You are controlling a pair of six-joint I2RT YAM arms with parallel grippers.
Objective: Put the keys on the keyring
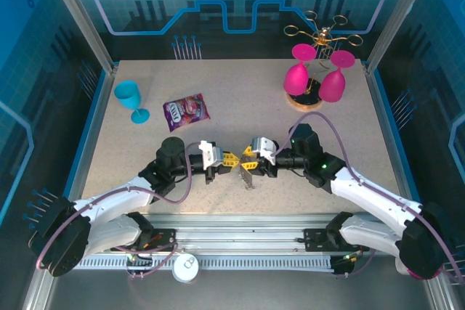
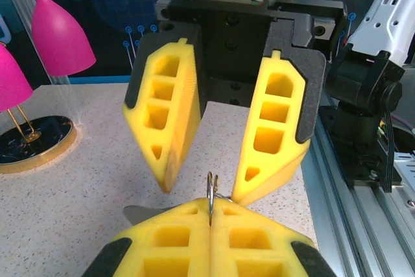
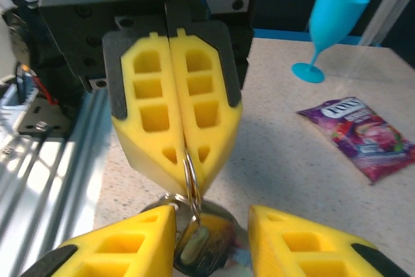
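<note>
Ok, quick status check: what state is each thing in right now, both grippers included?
Left gripper: shut on the keyring.
Right gripper: open, one finger either side of the keyring.
Keyring: pinched edge-up by the left gripper.
Keys: shiny metal below the keyring; threaded or not, cannot tell.
Blue goblet: upright.
Snack packet: lying flat.
Pink glasses: hung bowl-down on the gold rack.

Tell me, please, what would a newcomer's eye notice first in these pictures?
Two yellow tools stand tip to tip at the centre of the table: the left tool is shut on a thin metal keyring, and the right tool is open, facing it. Next come the pink glasses at the far right corner.
</note>
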